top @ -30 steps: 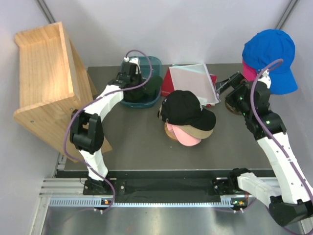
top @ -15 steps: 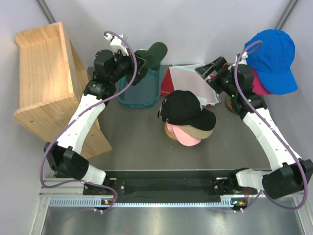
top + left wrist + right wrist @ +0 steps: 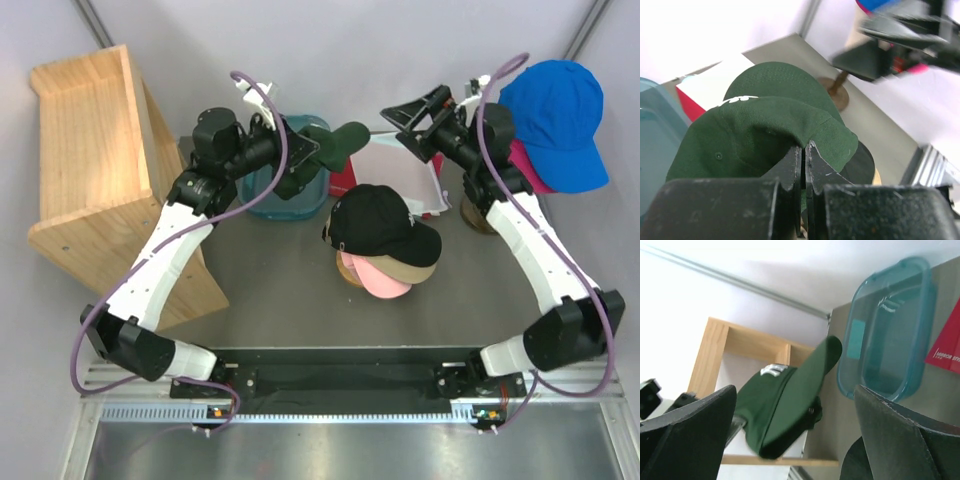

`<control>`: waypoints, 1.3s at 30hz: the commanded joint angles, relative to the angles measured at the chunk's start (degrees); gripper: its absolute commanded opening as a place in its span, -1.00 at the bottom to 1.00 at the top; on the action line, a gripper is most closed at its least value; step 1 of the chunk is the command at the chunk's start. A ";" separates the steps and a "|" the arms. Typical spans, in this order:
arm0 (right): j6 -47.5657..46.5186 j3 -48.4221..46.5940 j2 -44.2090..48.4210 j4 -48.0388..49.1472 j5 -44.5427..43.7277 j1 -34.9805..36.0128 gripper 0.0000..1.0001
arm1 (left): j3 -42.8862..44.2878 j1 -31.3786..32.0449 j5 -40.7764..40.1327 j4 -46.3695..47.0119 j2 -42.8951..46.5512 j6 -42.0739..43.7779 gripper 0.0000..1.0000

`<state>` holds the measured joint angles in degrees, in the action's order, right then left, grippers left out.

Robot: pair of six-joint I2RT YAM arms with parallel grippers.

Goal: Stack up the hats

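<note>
My left gripper (image 3: 298,160) is shut on the back of the dark green hat (image 3: 325,148), holding it in the air above the right end of the teal bin, brim pointing right. In the left wrist view the jaws (image 3: 804,150) pinch the green fabric (image 3: 770,117). A black hat (image 3: 385,225) tops a stack over a tan hat (image 3: 418,272) and a light pink hat (image 3: 385,285) at the table's middle. A bright blue hat (image 3: 555,110) sits over a magenta hat (image 3: 525,170) at the far right. My right gripper (image 3: 405,125) hangs open and empty, facing the green hat (image 3: 785,400).
A teal plastic bin (image 3: 285,200) stands at the back, also in the right wrist view (image 3: 890,330). A red and white packet (image 3: 400,170) lies beside it. A wooden shelf (image 3: 90,160) fills the left side. A round wooden stand (image 3: 837,95) carries the blue hat.
The left arm lifted the green hat out of the teal bin and swung it right. The right arm rose and turned its open gripper leftward.
</note>
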<state>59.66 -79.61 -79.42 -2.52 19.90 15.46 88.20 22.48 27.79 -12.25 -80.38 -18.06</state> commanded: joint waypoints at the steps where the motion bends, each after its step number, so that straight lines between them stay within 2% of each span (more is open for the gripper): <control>1: 0.98 -4.24 -5.04 -0.47 7.87 -0.17 0.99 | 2.76 2.65 2.01 -2.42 3.47 5.49 -1.00; 5: 2.74 -4.32 -6.80 -0.20 10.33 -0.08 0.99 | 3.47 6.08 -0.72 -5.24 4.44 8.92 -1.00; 16: 6.08 -5.20 -9.35 -0.21 17.97 -0.17 0.97 | 3.29 9.51 -0.72 -4.80 4.62 8.75 -1.00; 20: 11.08 -1.78 -8.12 5.68 19.65 -0.17 0.80 | 3.47 9.60 -0.81 -5.32 4.36 9.45 -1.00; 23: 12.76 -0.98 -7.95 7.88 20.70 -0.08 0.46 | 3.73 9.69 -0.81 -5.85 4.35 10.24 -1.00; 24: 13.02 -0.89 -8.03 8.06 20.97 -0.17 0.27 | 3.82 9.60 -0.81 -6.03 4.35 10.50 -1.00; 26: 13.29 -0.63 -8.21 8.67 21.76 -0.17 0.09 | 3.99 9.69 -0.81 -6.73 4.35 11.38 -1.00; 27: 13.38 -0.63 -8.30 8.76 22.11 -0.08 -0.12 | 4.08 9.78 -0.90 -6.82 4.35 11.56 -1.00; 28: 13.29 -0.63 -8.65 8.68 22.63 -0.17 -0.23 | 4.08 9.78 -0.98 -7.00 4.44 11.82 -1.00; 29: 13.29 -0.37 -8.74 8.68 22.81 -0.08 -0.61 | 4.08 9.86 -1.51 -7.26 4.53 12.17 -1.00; 30: 13.38 -0.19 -8.74 8.85 22.81 -0.08 -0.83 | 3.99 9.86 -1.86 -7.70 4.53 12.35 -1.00; 31: 13.73 0.07 -8.56 9.03 22.99 -0.17 -1.00 | 3.91 9.86 -2.39 -8.05 4.62 12.61 -1.00; 32: 14.08 0.51 -8.39 9.90 23.08 -0.17 -1.00 | 3.82 9.86 -3.00 -8.40 4.70 13.14 -1.00; 33: 14.43 0.60 -8.12 11.47 23.16 -0.17 -1.00 | 3.73 9.86 -4.92 -9.36 4.79 13.49 -0.89; 34: 14.52 0.69 -7.60 12.19 22.82 -0.34 -1.00 | 3.73 9.86 -6.33 -9.72 4.79 13.84 -0.69; 35: 14.70 0.78 -7.16 13.58 22.29 -0.61 -1.00 | 3.73 9.78 -7.82 -9.98 4.97 14.46 -0.34; 36: 14.52 0.69 -5.68 14.99 21.50 -0.96 -1.00 | 3.64 9.78 -12.19 -10.25 4.88 14.72 0.28; 37: 13.39 0.34 -4.88 15.96 19.41 -1.14 -1.00 | 3.64 9.78 -14.50 -10.51 5.05 14.72 0.55; 39: 9.01 -3.16 -3.04 12.57 16.94 -1.58 -1.00 | 3.21 9.51 -20.73 -9.90 5.67 14.20 0.85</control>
<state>73.41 -78.32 -88.18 6.24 40.23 14.76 89.76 32.36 19.07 -23.46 -77.52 -4.93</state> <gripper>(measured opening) 0.036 0.826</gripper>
